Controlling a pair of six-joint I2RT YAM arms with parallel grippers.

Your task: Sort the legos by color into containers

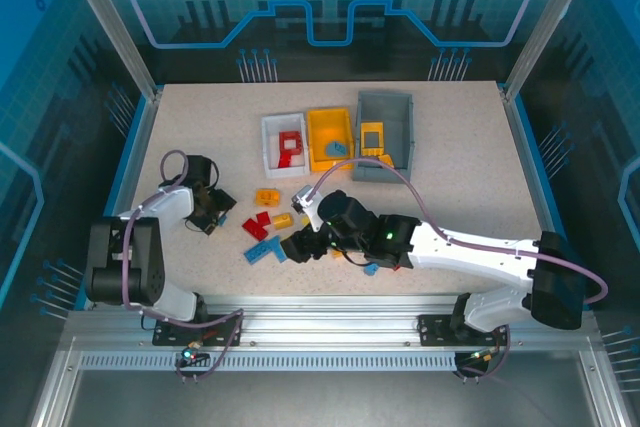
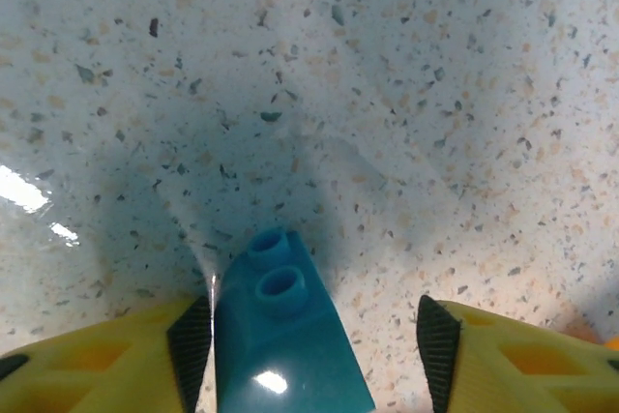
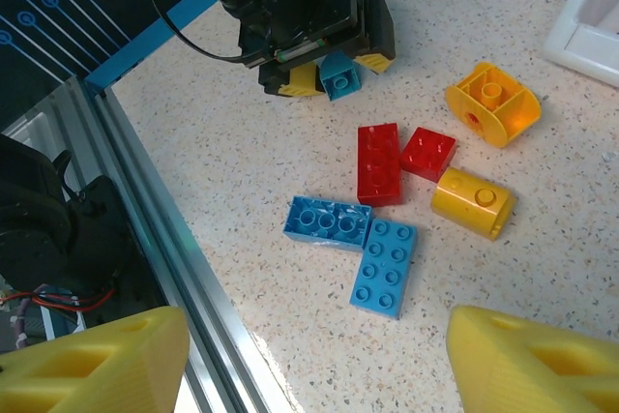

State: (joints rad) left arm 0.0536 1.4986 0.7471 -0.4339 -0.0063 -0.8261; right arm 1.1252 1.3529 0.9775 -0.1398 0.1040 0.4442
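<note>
Left pincer half-open around blue brick

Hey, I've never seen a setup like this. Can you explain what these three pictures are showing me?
This is a robot: a left arm and a right arm bolted at the near edge of a table, each ending in a two-finger gripper. One picture looks down from above. The other two come from a camera on each wrist.

At the back stand a white bin, a yellow bin and a grey bin, each with a brick inside. Loose bricks in red, blue and yellow lie mid-table.

The left gripper has a small blue brick between its jaws, with a gap on one side, so it is not clamped. The right gripper hangs open and empty above the loose bricks.
</note>
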